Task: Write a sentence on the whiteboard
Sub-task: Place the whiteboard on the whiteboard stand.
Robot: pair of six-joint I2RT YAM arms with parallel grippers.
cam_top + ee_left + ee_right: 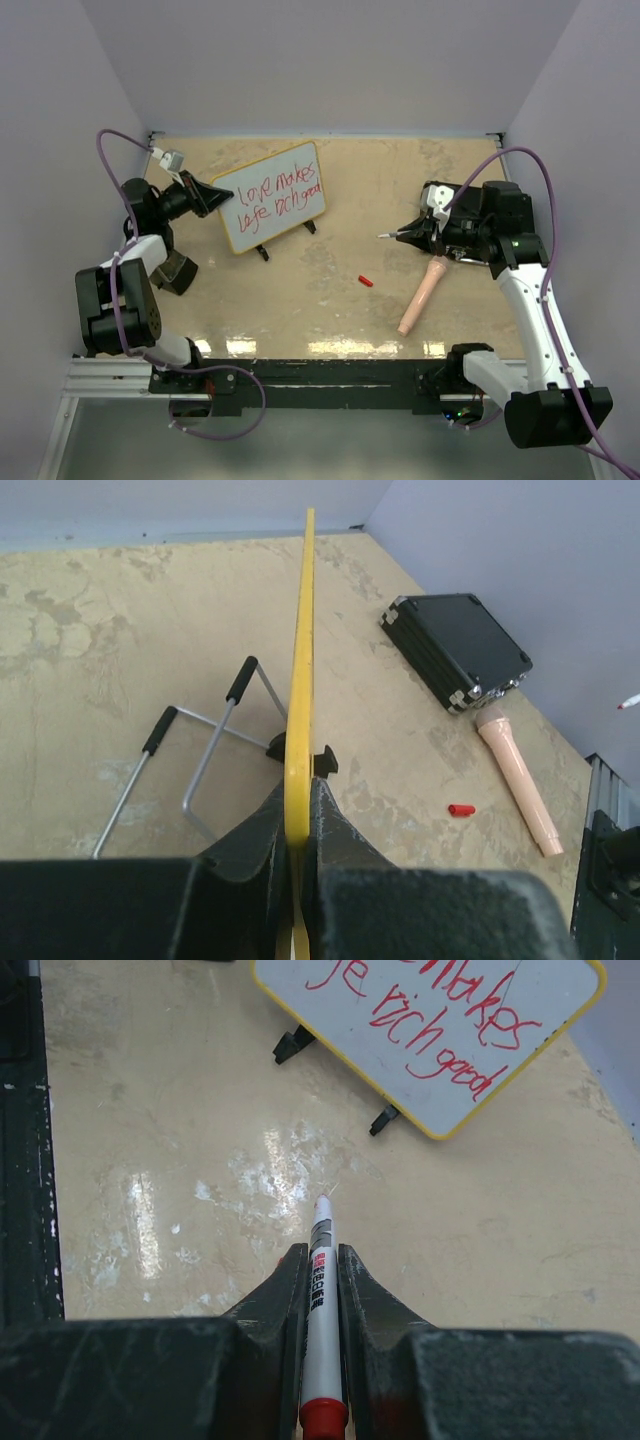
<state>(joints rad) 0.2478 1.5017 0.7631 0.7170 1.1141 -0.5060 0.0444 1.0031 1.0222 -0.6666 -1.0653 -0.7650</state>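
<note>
We're looking along our left gripper (300, 792), dark jaws pinched tight on the flat whiteboard (302, 630), seen edge-on as a thin yellow rim running up the frame. A small black clip foot (326, 762) sits just past the fingertips. Left of the rim, a grey wire stand with black rubber tips (241, 681) rests on the mottled beige table (90, 630). To the right we see a black rectangular case with metal corners (455, 650), a peach-coloured cylinder (517, 780) just beside it, a tiny red cap (460, 809), and a white marker's red-pointed tip (627, 702) at the edge.
</note>
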